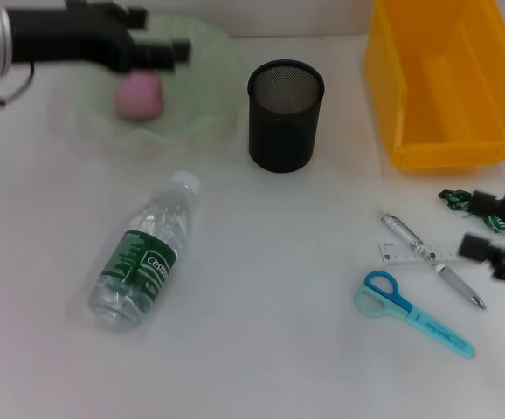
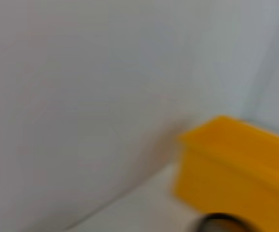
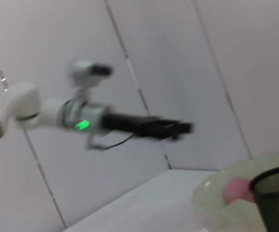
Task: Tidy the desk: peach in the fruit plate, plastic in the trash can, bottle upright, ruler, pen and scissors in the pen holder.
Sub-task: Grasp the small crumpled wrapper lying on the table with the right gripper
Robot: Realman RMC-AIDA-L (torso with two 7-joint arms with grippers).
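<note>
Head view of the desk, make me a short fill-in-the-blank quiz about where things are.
1. The peach sits in the green ____.
2. The water bottle is lying on its ____.
3. The scissors have ____ handles.
4. The left pincer is above the fruit ____.

Missing words: plate; side; blue; plate.

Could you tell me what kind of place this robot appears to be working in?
Probably a lab's mock desk: a plain white table with staged desk items, a mesh pen holder, scissors and a yellow bin, with bare panelled walls behind.
</note>
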